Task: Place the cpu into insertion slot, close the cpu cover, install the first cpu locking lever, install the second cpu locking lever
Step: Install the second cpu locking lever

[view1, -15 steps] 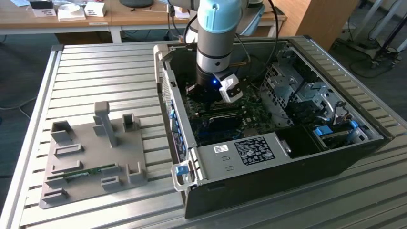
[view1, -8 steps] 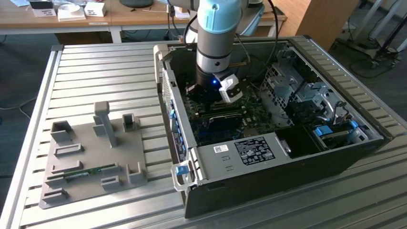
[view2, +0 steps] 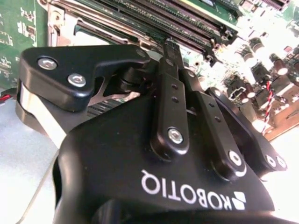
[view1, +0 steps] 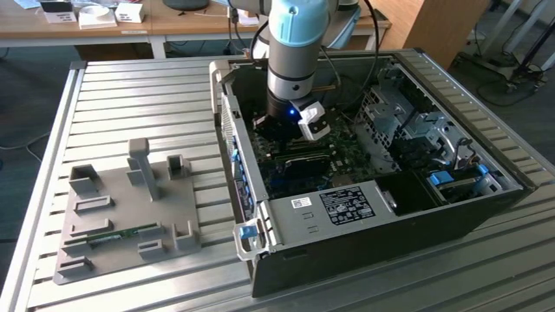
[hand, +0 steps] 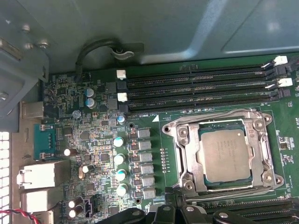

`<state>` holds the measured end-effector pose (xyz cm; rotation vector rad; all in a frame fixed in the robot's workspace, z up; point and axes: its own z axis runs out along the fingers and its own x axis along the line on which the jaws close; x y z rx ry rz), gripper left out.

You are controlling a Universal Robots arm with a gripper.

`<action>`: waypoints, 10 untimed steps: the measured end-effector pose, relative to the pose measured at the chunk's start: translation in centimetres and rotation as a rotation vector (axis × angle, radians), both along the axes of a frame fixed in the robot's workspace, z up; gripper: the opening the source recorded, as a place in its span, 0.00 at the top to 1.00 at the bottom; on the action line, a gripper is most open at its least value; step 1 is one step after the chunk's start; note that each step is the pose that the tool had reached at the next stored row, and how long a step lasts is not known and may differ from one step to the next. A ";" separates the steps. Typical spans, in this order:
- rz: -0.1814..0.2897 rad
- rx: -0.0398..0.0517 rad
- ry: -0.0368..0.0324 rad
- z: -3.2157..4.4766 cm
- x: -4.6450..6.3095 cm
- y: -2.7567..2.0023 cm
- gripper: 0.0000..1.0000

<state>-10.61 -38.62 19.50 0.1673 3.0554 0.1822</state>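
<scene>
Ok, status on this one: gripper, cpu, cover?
Gripper low inside the case, over the motherboard. Cpu seated in the insertion slot. Cpu cover framing the chip. Nothing lying across the socket.

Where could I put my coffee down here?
On the bare slatted table, beyond the grey fixture plate and beside the open computer case. Inside the case it is crowded: arm, gripper, motherboard.
</scene>
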 end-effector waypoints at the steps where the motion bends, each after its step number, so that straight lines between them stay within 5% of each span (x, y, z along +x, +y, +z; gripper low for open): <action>1: 0.000 -0.0001 0.0000 -0.01 0.0 0.00 0.89; 10: 0.000 -0.0001 0.0000 -0.19 0.0 0.00 0.89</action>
